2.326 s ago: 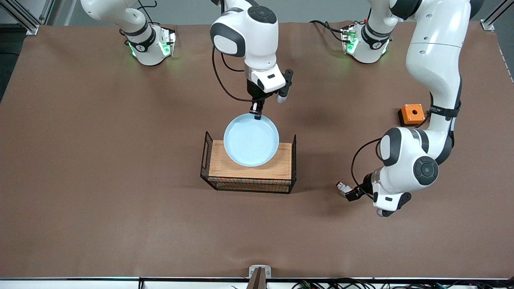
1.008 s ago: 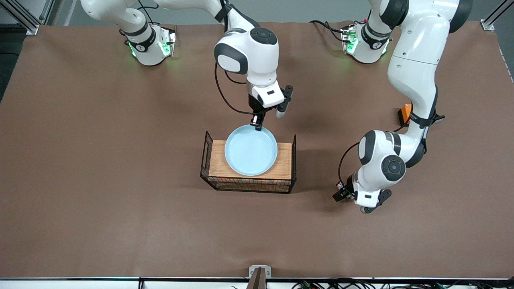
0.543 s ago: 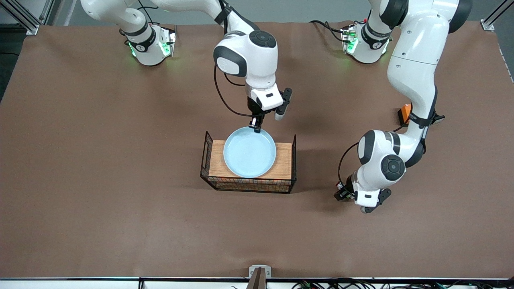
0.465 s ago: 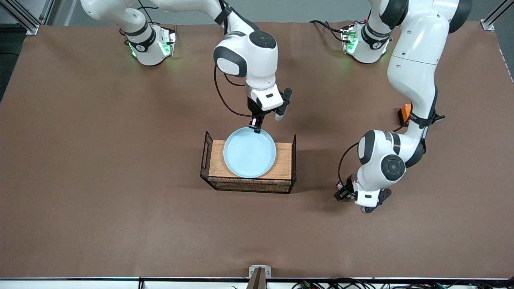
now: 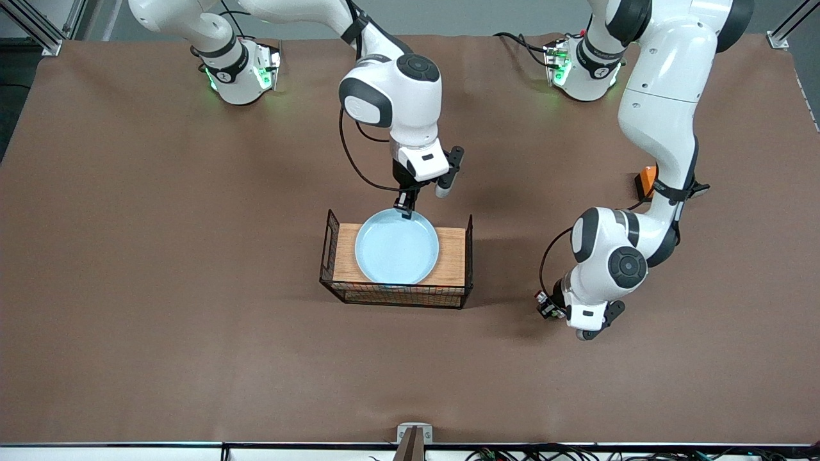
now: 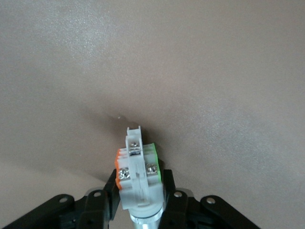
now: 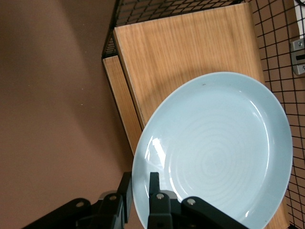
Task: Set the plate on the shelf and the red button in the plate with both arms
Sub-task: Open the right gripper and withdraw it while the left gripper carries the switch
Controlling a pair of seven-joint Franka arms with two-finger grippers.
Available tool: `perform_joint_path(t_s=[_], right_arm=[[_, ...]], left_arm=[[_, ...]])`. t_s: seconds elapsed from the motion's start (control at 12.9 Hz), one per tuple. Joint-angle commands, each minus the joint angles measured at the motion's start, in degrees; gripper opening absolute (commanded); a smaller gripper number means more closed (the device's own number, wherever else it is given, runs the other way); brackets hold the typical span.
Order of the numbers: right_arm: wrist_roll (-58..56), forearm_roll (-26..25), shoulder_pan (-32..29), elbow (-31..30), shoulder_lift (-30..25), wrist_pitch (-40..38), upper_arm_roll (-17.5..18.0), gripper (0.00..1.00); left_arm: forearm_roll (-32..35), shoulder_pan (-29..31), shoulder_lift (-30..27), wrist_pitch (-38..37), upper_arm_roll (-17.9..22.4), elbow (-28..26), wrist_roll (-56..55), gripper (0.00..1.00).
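My right gripper [image 5: 405,209] is opening at the rim of the pale blue plate [image 5: 397,246] over the wire basket [image 5: 333,251] with its wooden floor. In the right wrist view the plate [image 7: 219,148] fills much of the frame, its rim between the fingers [image 7: 155,195] of my right gripper [image 7: 139,193]. My left gripper [image 5: 546,307] is closing on the red button [image 5: 543,301] just above the table, toward the left arm's end, beside the basket. In the left wrist view the red button's white-grey back [image 6: 138,167] with orange and green sides shows between the fingers of my left gripper [image 6: 139,200].
An orange box [image 5: 644,181] sits partly hidden by the left arm, farther from the front camera than the left gripper. The basket's wire walls [image 7: 281,43] stand around the wooden floor [image 7: 190,57]. Bare brown table lies around the basket.
My right gripper has lowered the plate further over the basket, slightly nearer the front camera. My left gripper has come down to the button.
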Motion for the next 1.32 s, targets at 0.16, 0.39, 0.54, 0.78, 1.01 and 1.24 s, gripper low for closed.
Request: perform_joint_path(t_s=[0.16,0.39,0.54,0.78,1.01,1.24], right_arm=[[2.1,-0.57,-0.97,4.13,1.0,-0.9,0.89,1.0],[1.84,2.84,-1.4,5.45,0.04,-4.14,1.07,1.0],[1.58,9.41,-1.84,7.91,-1.8,-10.1,0.89,1.0],[1.57,19.09,-7.54,8.8,-6.8,-20.12,0.81,1.0],[2.53,20.53,-13.87,8.98,-12.43,-31.72,0.72,1.0],[6.75,20.62,-19.4,9.15,-16.39,-37.99,0.37,1.0]], left_arm=[[1.32,-0.41,-1.58,-2.9,0.51,-0.3,-1.51,0.19],[2.81,-0.5,-2.29,-3.86,0.6,-0.21,-1.51,0.14],[4.39,-0.41,-2.29,-8.5,0.6,2.23,-1.51,0.13],[4.75,-0.32,-4.39,-16.94,0.6,5.67,-1.42,0.13],[4.75,0.03,-8.34,-22.92,0.51,6.12,-1.24,0.13],[4.75,-0.23,-12.99,-29.95,0.51,6.2,-1.33,0.13]])
